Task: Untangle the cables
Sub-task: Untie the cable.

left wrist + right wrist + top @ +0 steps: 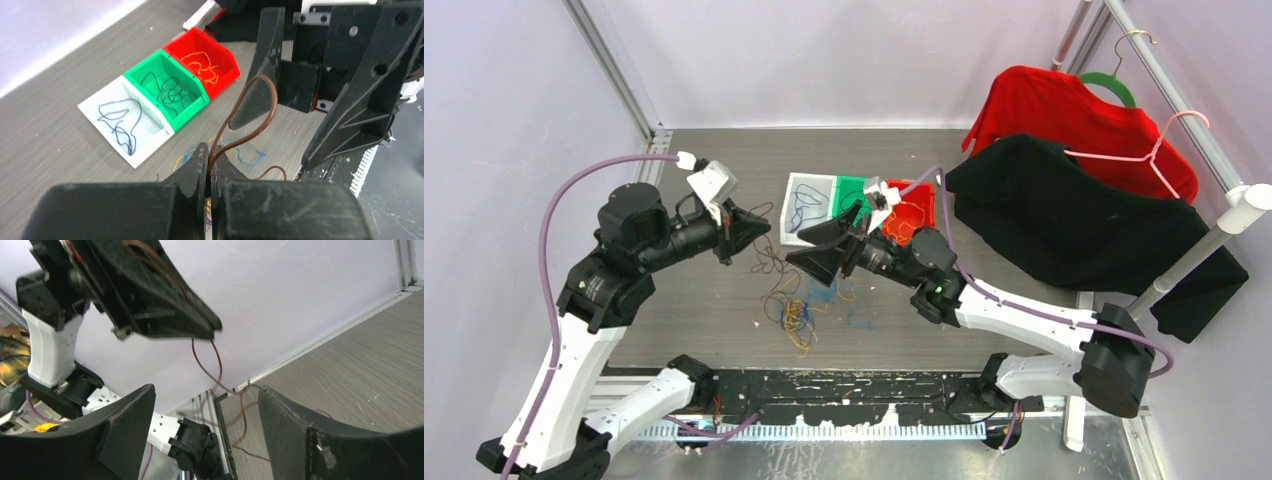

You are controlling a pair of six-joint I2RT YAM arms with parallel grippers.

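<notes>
Left wrist: your left gripper [208, 152] pinches thin brown cable [274, 102]; its loop arcs toward your right gripper [205, 390], jaws apart.

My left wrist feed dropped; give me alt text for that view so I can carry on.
The left pincer is shut on a brown cable that loops upward from its tips. The open right pincer stands close on the right; behind, a white bin, green bin and red bin each hold loose cables.
</notes>
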